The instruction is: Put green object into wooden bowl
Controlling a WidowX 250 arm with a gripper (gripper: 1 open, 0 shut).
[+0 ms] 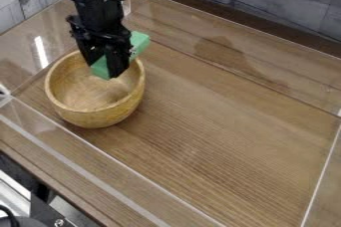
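So the black gripper (107,64) is pointing straight down in the upper left of the frame, fingers clamped on the green block (123,54), which hangs just inside the far rim of the wooden bowl (94,97) on the wood-grain table (226,121).

One wooden bowl (94,94). One green block (123,54). One black arm ending in one claw (107,69). One wooden table (226,121). One clear wall (173,196) around the table's edge.
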